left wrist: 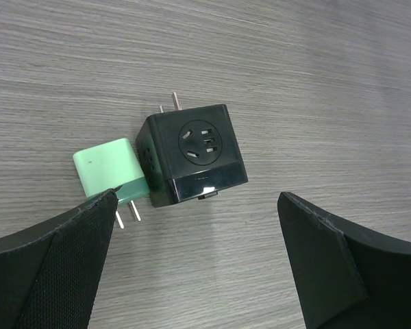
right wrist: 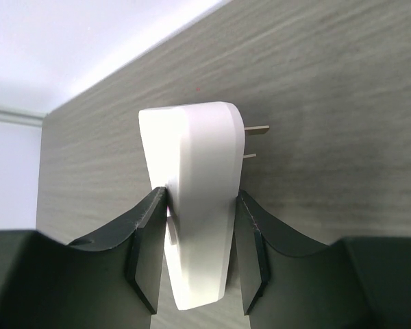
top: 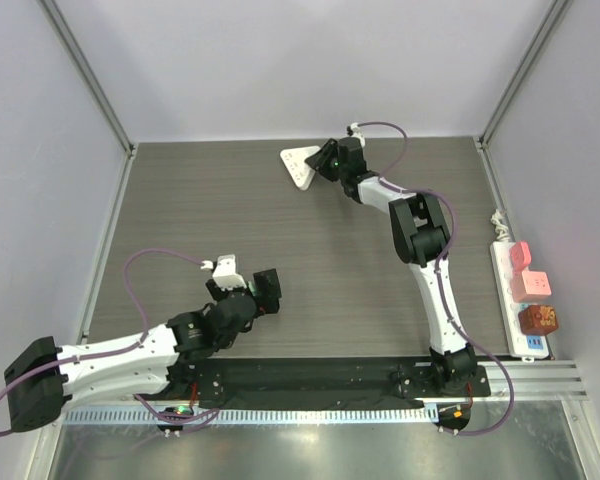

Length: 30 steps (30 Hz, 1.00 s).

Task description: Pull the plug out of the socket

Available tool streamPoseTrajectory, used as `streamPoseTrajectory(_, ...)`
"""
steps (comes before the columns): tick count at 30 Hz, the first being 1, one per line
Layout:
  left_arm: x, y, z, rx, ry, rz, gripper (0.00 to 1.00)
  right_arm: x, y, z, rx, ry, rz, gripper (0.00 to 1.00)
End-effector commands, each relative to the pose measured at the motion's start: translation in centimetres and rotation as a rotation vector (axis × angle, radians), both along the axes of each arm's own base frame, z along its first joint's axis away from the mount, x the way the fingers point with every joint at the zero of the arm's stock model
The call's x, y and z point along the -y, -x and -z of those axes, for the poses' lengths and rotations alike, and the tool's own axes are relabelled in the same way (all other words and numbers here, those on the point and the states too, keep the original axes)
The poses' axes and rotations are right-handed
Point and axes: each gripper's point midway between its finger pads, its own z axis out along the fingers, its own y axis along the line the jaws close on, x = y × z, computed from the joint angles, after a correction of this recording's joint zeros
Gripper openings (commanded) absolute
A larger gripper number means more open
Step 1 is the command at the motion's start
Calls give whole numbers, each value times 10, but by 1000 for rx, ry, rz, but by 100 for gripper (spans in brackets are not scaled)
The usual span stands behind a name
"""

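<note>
My right claw [right wrist: 201, 199] is closed narrow on the white wedge-shaped plastic plug [right wrist: 192, 144], with the pads across its thin faces. The plug's long axis runs out along my fingers. Its two flat metal prongs [right wrist: 257, 129] are bare and in no socket. The plug hangs well apart from the white power strip [top: 507, 300], to its far left. My left claw [left wrist: 197, 205] stands wide over a black cube socket adapter [left wrist: 192, 154] and a mint-green plug [left wrist: 109, 168], further left of the strip. Three coloured plugs [top: 532, 285] sit on the strip; I judge my right arm nearer to them.

one power strip [top: 507, 305], three plugs [top: 533, 286] in it, three loose plugs [right wrist: 198, 205], two arms [top: 420, 232].
</note>
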Motion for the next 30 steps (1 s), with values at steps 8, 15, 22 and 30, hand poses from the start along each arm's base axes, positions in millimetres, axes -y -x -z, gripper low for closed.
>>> streamPoseTrajectory(8,2,-6,-27,71,34,-17,100,18,-7,23,-81,119,56,53)
streamPoseTrajectory(15,12,0,-28,69,24,20,98,40,13,-18,-145,253,73,87)
streamPoseTrajectory(22,27,20,-43,160,-40,68,98,137,71,-87,-117,505,296,89)
streamPoseTrajectory(30,41,33,-50,202,-115,143,96,316,148,-101,-223,670,669,87)
